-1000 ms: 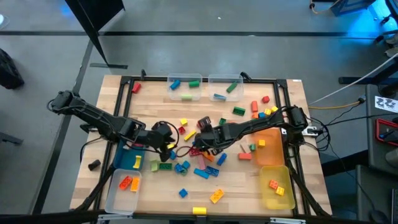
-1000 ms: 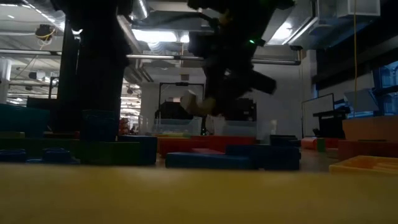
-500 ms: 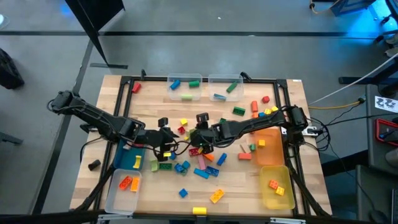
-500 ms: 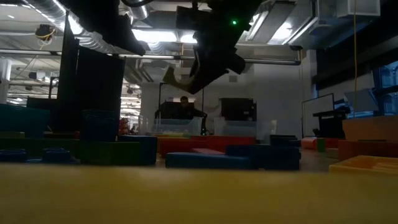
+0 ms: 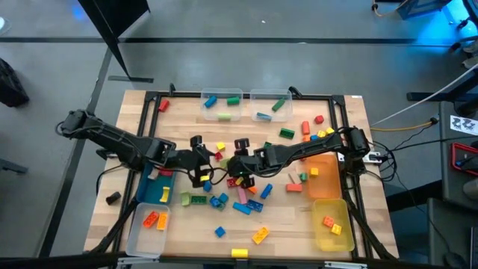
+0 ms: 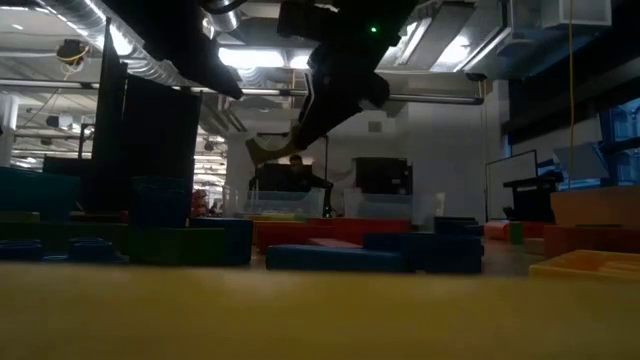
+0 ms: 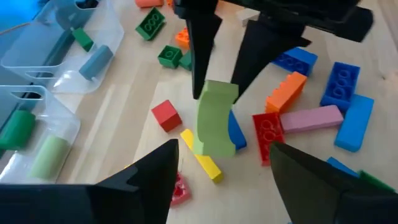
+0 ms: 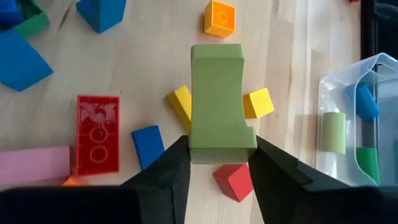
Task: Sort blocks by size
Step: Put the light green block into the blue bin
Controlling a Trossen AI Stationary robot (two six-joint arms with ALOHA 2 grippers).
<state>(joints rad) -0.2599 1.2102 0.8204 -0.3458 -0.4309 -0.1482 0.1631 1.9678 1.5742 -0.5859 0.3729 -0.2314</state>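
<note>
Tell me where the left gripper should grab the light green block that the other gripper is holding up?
Probably by its free end. The right gripper pinches one end of the light green block above the table, and the other end sticks out bare. The left gripper is open and faces that bare end, so it should come straight in and close across it, clear of the other fingers.

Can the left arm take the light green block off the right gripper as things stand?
Probably yes. The right gripper is shut on one end of the light green block, leaving the other end bare. The left gripper is open and faces that end, with nothing between, though its fingers do not yet reach around it.
</note>
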